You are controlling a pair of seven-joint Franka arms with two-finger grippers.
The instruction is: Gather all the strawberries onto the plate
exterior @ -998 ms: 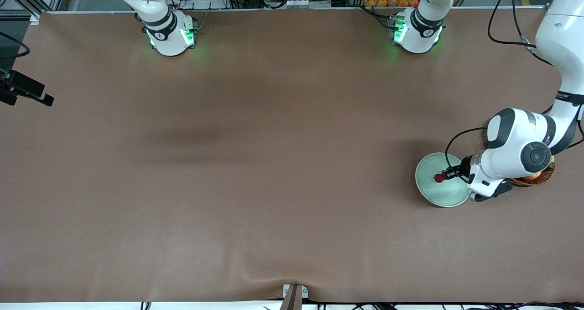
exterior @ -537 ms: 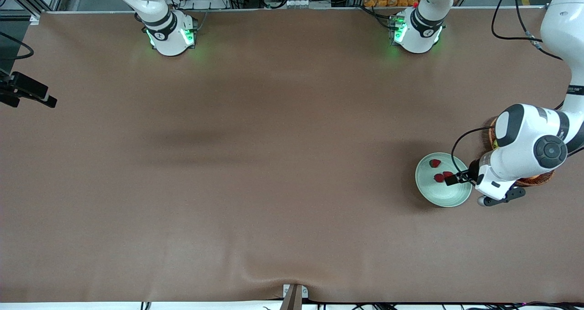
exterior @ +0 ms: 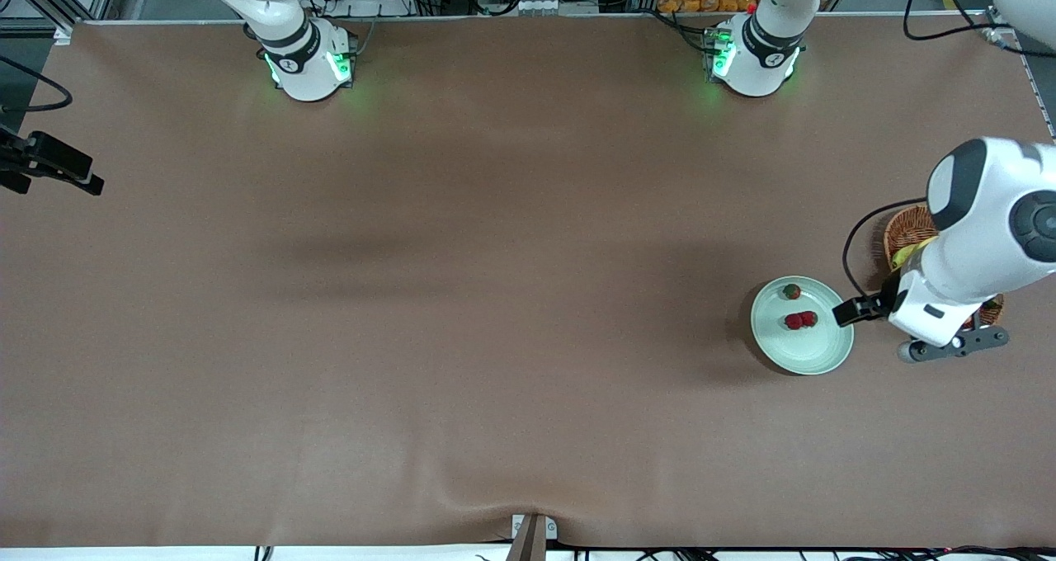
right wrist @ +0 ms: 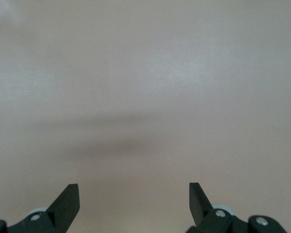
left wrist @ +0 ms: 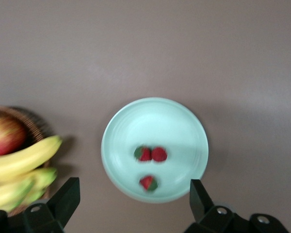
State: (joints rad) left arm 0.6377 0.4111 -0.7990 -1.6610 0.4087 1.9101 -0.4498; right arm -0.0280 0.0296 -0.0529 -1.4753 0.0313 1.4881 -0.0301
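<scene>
On the plate: three small red strawberries with green caps are lying inside the round, shallow, mint-green plate. Taking the front view as a clock face, one is sitting near the rim at twelve o'clock, and two are resting side by side close to the centre, apparently touching.

Left gripper: the left arm's black two-finger gripper is hanging over the plate's rim at three o'clock. Its fingers are standing wide apart and gripping nothing, as suits a hand done with a drop.

Wicker basket: the brown woven basket is sitting at about two o'clock from the plate, just beside it and partly under the left arm. It is holding yellow bananas and a red-yellow apple. No berry is showing there, though much of the basket is hidden.

Right gripper: the right arm's gripper is waiting over the bare brown table, probably toward the right arm's end, with its fingers spread and empty.

Task standing: all three berries are lying in the plate, so I am judging the collecting finished.

Risk: the berries are small and round, so a nudge to the plate could set them rolling toward the rim.
</scene>
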